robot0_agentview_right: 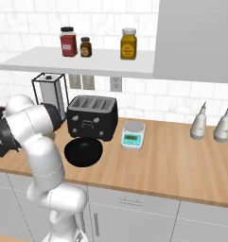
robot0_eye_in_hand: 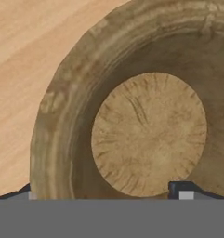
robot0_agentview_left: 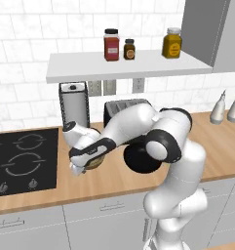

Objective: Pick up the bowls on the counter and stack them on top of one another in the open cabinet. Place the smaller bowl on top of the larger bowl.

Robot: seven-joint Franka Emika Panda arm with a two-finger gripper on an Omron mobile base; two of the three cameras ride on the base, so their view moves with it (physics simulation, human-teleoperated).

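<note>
**A:** Where's your hand (robot0_agentview_left: 85, 168) now?

**Me:** Low over the tan bowl (robot0_eye_in_hand: 146, 116), which sits on the surface (robot0_agentview_left: 114, 183) just right of the stovetop (robot0_agentview_left: 21, 161). My fingertips (robot0_eye_in_hand: 181, 189) stand apart, one outside the rim, one inside, so I'm spread and straddling the wall, pinching nothing yet.

**A:** How will it handle?

**Me:** I judge it light, stiff and wooden, with enough grain to grip. The rim is the place to take it.

**A:** And the black bowl (robot0_agentview_right: 83, 152)?

**Me:** Just beside, in front of the toaster (robot0_agentview_right: 92, 117). Glossy, so likely slippery; it belongs underneath.

**A:** Anything in the way?

**Me:** The paper-towel holder (robot0_agentview_left: 73, 105) stands behind, and three jars (robot0_agentview_left: 111, 45) occupy the shelf (robot0_agentview_left: 89, 71) middle and right; its left end looks free.
</note>
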